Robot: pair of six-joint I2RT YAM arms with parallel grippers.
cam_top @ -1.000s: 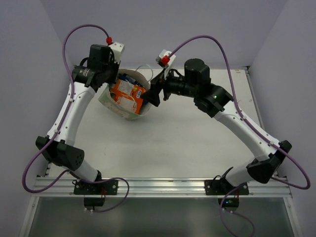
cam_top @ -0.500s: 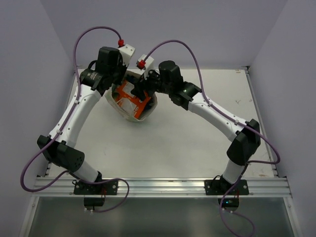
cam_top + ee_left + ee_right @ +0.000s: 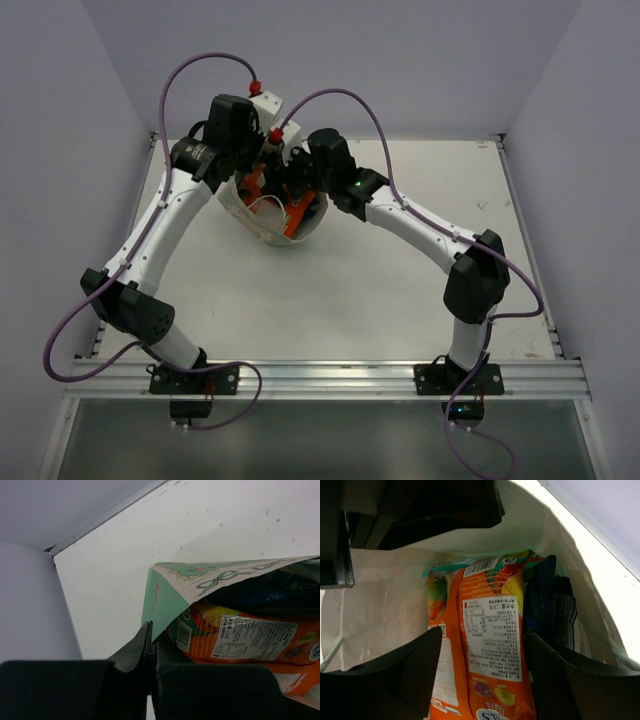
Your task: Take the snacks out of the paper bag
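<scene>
The paper bag (image 3: 262, 222) lies tipped on the table, mouth up toward the camera. My left gripper (image 3: 240, 170) is shut on its pale green rim (image 3: 165, 600), with the fingertips (image 3: 150, 630) pinching the paper edge. My right gripper (image 3: 290, 190) is inside the bag's mouth. Its jaws (image 3: 485, 635) stand wide on either side of an orange packet (image 3: 490, 645) and are closing on it. Dark blue packets (image 3: 550, 600) stand to the right of the orange one. The orange packet (image 3: 240, 640) also shows under the bag's flap in the left wrist view.
White table (image 3: 400, 290) spreads in front of and to the right of the bag. Pale walls close the back and both sides. A metal rail (image 3: 320, 375) runs along the near edge. A white string handle (image 3: 262, 205) loops over the bag's mouth.
The right arm has swung left and reached into the bag's mouth, and its jaws have narrowed round the orange packet. The left arm has shifted slightly right, still gripping the rim.
</scene>
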